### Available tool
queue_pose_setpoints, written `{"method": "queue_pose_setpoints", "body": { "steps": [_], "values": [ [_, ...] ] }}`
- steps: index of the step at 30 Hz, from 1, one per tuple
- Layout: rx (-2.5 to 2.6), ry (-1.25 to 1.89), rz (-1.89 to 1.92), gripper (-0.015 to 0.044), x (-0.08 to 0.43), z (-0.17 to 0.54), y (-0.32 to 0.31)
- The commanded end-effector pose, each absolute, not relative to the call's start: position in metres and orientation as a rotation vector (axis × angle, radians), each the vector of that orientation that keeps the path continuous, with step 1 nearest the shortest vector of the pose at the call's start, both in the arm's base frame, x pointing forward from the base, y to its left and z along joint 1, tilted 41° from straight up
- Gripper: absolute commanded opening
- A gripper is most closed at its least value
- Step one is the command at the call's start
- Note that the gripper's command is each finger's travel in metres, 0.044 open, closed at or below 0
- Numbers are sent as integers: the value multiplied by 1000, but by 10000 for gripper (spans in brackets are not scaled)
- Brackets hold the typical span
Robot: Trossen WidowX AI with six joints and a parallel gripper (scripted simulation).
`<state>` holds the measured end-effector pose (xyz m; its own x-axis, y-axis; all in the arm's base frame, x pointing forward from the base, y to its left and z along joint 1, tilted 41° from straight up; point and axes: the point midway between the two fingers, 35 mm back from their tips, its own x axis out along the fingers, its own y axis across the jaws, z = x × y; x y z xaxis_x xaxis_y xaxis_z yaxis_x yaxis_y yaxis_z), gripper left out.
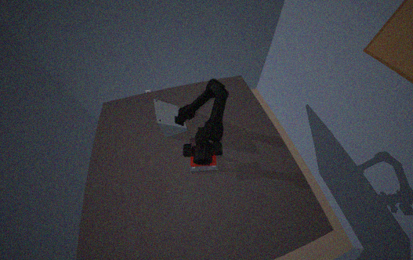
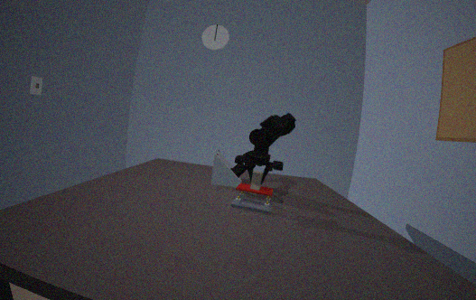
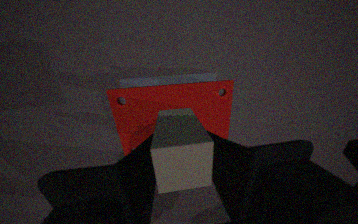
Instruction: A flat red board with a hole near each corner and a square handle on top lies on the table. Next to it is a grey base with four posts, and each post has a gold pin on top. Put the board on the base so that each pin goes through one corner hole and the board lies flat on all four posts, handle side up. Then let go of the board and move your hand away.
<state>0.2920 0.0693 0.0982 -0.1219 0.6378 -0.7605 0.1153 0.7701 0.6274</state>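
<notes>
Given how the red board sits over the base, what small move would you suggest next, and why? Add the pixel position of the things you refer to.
I would probably nudge the board into line before lowering: the gripper [image 1: 203, 158] [image 2: 257, 180] [image 3: 177, 132] holds the red board [image 1: 191, 160] [image 2: 264, 191] [image 3: 140, 115] above the grey base [image 1: 204, 169] [image 2: 252, 205] [image 3: 167, 79], whose far edge shows beyond it.

Brown table [image 1: 151, 204] [image 2: 152, 244] [image 3: 290, 60] under grey base [image 1: 204, 168] [image 2: 251, 206] [image 3: 167, 80]

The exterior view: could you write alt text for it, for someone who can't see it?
A black robot gripper holds a red board by its pale handle, just above a grey base whose front gold pins show below the board. They are on a dark table in a dim room, with a round clock on the wall behind.
</notes>
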Motion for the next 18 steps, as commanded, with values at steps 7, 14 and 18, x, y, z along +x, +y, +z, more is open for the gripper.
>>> {"method": "queue_pose_setpoints", "body": {
  "steps": [7,14,18],
  "values": [
    [611,1656,497,0,290,92,78],
    [612,1657,497,0,290,86,81],
    [612,1657,497,0,289,84,84]
  ]
}}
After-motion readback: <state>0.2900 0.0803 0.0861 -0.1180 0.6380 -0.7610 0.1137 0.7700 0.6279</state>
